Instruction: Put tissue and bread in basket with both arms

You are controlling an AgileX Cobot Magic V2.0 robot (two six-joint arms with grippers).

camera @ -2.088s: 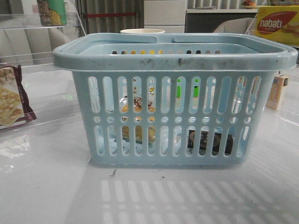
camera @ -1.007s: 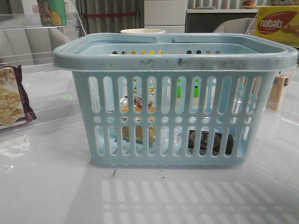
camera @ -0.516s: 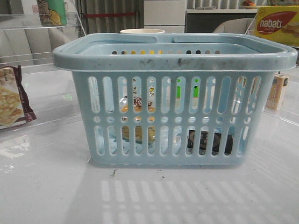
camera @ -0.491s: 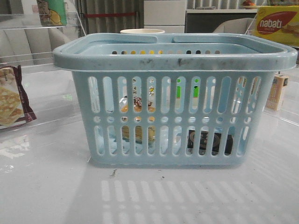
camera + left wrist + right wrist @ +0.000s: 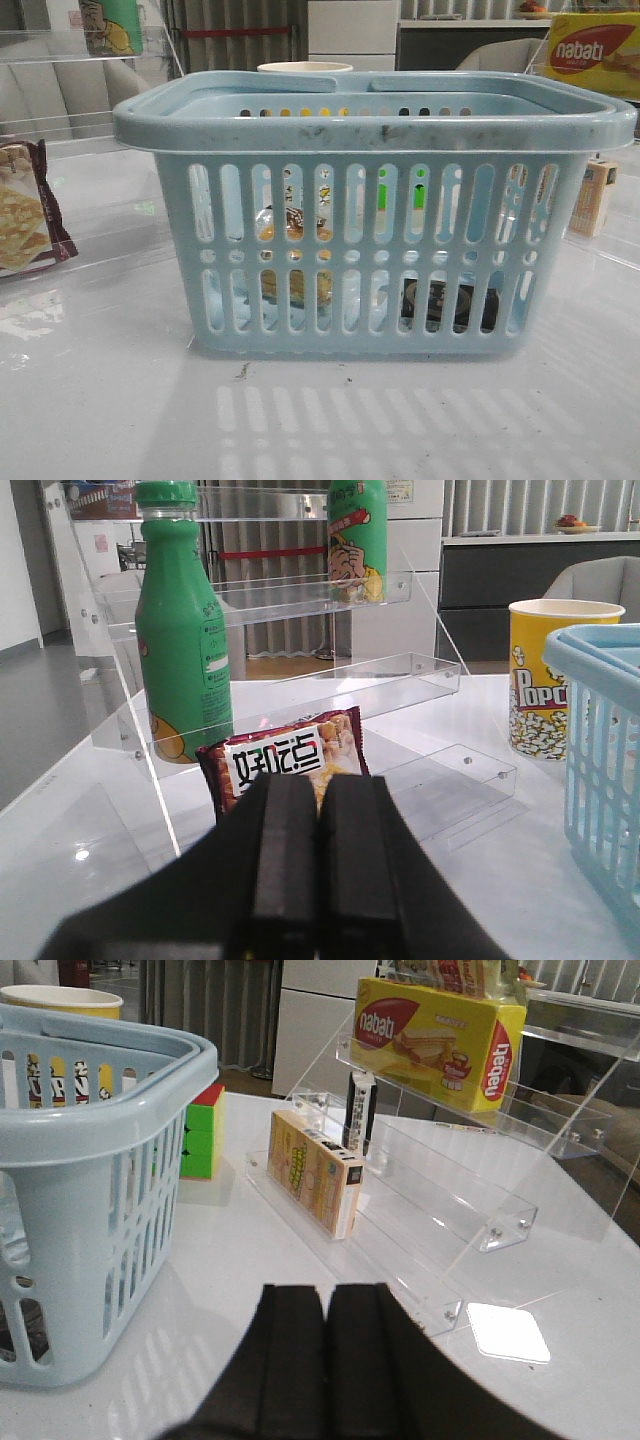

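Nothing is being moved: bread (image 5: 292,255) and tissue (image 5: 448,304) are lying unchanged in the basket (image 5: 375,128), the task seemingly done; left end effector (image 5: 300,855) and right end effector (image 5: 322,1360) are being held closed, empty.

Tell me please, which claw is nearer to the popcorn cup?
Probably the left. The left claw sits shut beside the basket, with the popcorn cup ahead of it. From the right claw, also shut, the cup shows only beyond the basket.
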